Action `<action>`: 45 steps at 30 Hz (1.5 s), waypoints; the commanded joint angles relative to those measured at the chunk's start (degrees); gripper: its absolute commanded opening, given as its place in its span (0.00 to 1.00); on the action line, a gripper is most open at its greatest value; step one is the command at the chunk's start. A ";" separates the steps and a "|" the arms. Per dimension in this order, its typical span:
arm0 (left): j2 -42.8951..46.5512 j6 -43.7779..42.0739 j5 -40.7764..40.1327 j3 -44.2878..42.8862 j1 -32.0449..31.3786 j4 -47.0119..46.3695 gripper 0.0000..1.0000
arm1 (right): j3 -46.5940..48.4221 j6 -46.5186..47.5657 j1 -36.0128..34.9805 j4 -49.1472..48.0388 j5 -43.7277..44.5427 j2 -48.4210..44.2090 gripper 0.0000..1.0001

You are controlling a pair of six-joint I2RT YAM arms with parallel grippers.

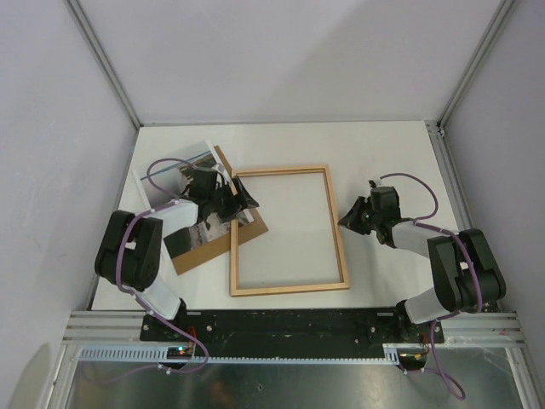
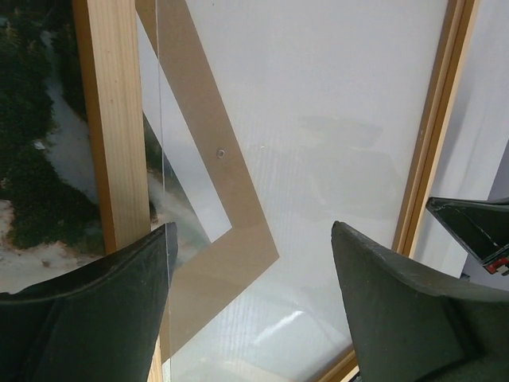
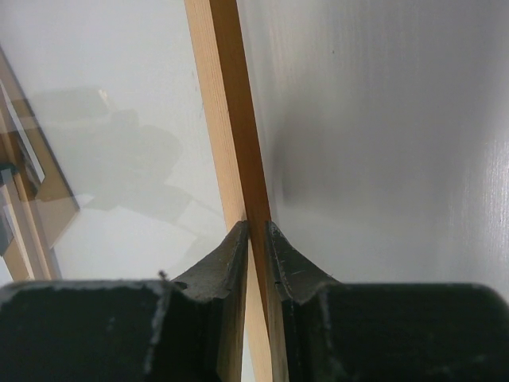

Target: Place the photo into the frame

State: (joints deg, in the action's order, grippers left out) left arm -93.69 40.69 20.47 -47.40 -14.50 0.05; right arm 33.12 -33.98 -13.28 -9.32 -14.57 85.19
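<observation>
While your right gripper pinches the right rail of the frame, your left gripper hangs spread above its left rail. You have the frame lying flat at the centre of the white worktop, with grey walls on three sides. The photo lies at its left, on a brown board.

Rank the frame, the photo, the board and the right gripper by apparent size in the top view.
1. frame, clearly the largest.
2. photo and board: both are partly covered, so I cannot rank them against each other.
3. right gripper, the smallest.
</observation>
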 commanded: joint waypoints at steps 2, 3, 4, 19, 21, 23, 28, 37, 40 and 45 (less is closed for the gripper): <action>3.14 -3.35 -4.25 -2.42 -0.22 3.00 0.84 | 0.29 1.04 -0.36 2.33 0.24 1.16 0.17; 3.28 -3.56 -4.67 -2.52 -0.24 3.32 0.84 | 0.28 1.03 -0.40 2.35 0.24 1.14 0.18; 3.44 -3.76 -5.01 -2.65 -0.30 3.61 0.84 | 0.32 1.07 -0.42 2.37 0.29 1.13 0.17; 6.04 -6.79 -11.14 -4.76 -0.90 8.41 0.84 | 0.31 1.10 -0.36 2.46 0.28 1.13 0.17; 6.56 -7.27 -12.23 -5.08 -0.95 9.36 0.84 | 0.31 1.10 -0.42 2.47 0.25 1.12 0.17; 6.96 -7.64 -13.24 -5.45 -0.96 10.14 0.84 | 0.28 1.11 -0.32 2.47 0.24 1.12 0.17; 7.36 -8.36 -15.26 -5.91 -1.35 11.21 0.83 | 0.35 1.06 -0.31 2.49 0.18 1.01 0.17; 5.75 -9.75 -22.93 -6.15 -3.54 13.20 0.58 | 0.35 1.02 -0.29 2.53 0.23 0.43 0.17; 4.81 -10.03 -24.61 -6.46 -4.12 13.47 0.51 | 0.34 1.02 -0.34 2.60 0.32 0.09 0.18; 2.72 -10.76 -26.26 -7.32 -5.17 13.69 0.46 | 0.31 1.14 -0.46 2.57 0.56 -0.25 0.18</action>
State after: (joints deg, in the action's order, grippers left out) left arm -89.67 31.57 -2.11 -52.12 -18.72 13.78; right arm 33.12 -33.98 -13.39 -9.30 -15.14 85.27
